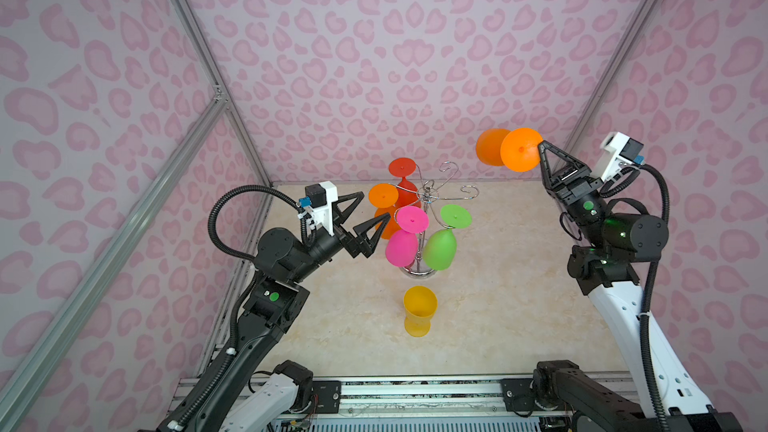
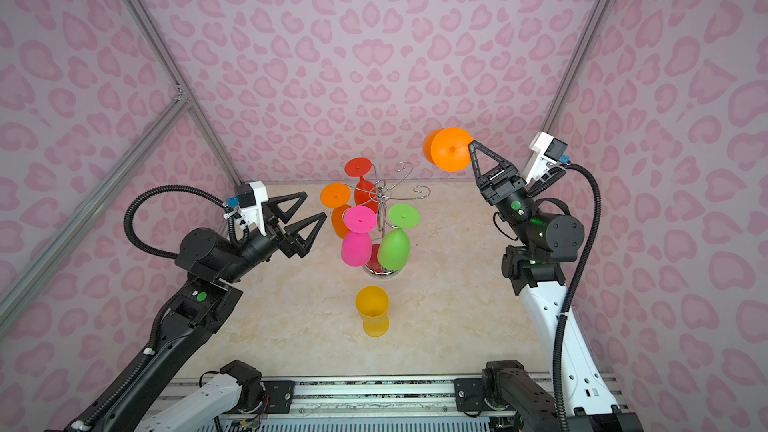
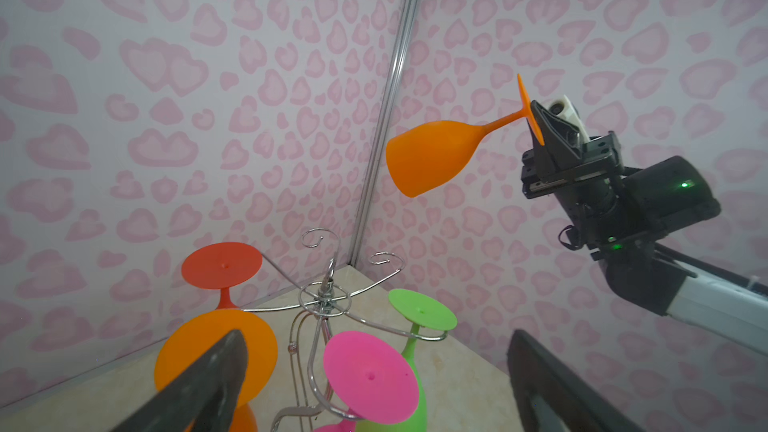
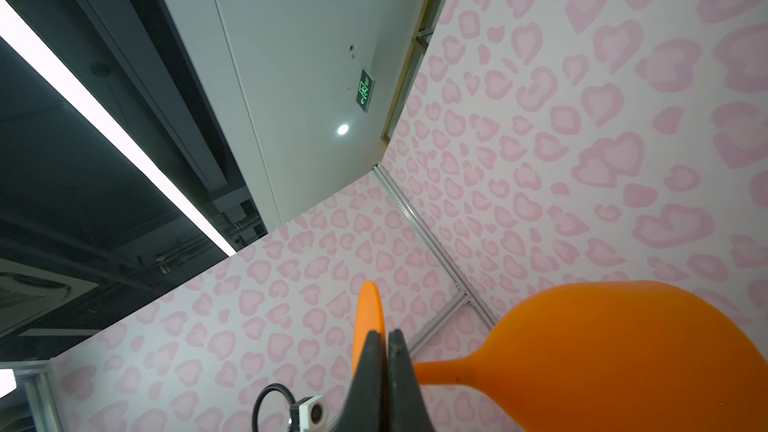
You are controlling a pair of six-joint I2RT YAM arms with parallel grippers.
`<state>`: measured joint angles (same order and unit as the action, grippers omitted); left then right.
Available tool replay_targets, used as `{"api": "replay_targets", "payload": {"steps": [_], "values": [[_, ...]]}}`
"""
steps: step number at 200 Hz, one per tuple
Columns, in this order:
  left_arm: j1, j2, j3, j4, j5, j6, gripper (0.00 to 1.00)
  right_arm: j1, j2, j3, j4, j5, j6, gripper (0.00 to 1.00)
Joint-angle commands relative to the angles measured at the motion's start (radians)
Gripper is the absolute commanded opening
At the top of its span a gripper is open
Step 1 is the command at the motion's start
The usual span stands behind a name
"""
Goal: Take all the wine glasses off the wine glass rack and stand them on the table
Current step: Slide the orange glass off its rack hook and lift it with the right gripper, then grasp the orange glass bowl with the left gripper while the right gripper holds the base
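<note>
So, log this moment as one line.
right fingers: shut on orange wine glass foot | glass: clear of wine glass rack | left fingers: open beside rack

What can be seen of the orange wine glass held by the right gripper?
The orange wine glass looks like opaque matte plastic: rounded bowl, thin stem, flat round foot. It lies nearly horizontal, raised in the air on the right side, apart from the wine glass rack. The right gripper is shut on the rim of its foot; nothing else touches it.
</note>
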<state>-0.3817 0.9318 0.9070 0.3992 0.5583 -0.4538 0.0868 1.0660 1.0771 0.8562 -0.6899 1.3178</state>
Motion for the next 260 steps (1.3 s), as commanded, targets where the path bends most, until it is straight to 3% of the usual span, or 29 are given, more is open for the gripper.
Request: {"api": "replay_targets", "payload": {"steps": [1, 41, 101, 138, 206, 260], "values": [[0.046, 0.094, 0.006, 0.424, 0.275, -0.311, 1.0, 0.056, 0.043, 0.0, 0.239, -0.015, 0.122, 0.0], [0.052, 0.273, 0.073, 0.734, 0.376, -0.547, 0.99, 0.163, 0.128, 0.001, 0.412, -0.003, 0.221, 0.0], [0.064, 0.459, 0.145, 0.991, 0.376, -0.778, 0.97, 0.266, 0.252, -0.019, 0.62, 0.038, 0.348, 0.0], [0.067, 0.527, 0.16, 1.06, 0.362, -0.839, 0.96, 0.297, 0.31, -0.016, 0.703, 0.057, 0.416, 0.0], [0.067, 0.571, 0.177, 1.128, 0.354, -0.898, 0.93, 0.34, 0.345, -0.02, 0.703, 0.056, 0.415, 0.0], [0.067, 0.574, 0.173, 1.196, 0.346, -0.967, 0.73, 0.355, 0.375, -0.017, 0.703, 0.066, 0.429, 0.0]]}}
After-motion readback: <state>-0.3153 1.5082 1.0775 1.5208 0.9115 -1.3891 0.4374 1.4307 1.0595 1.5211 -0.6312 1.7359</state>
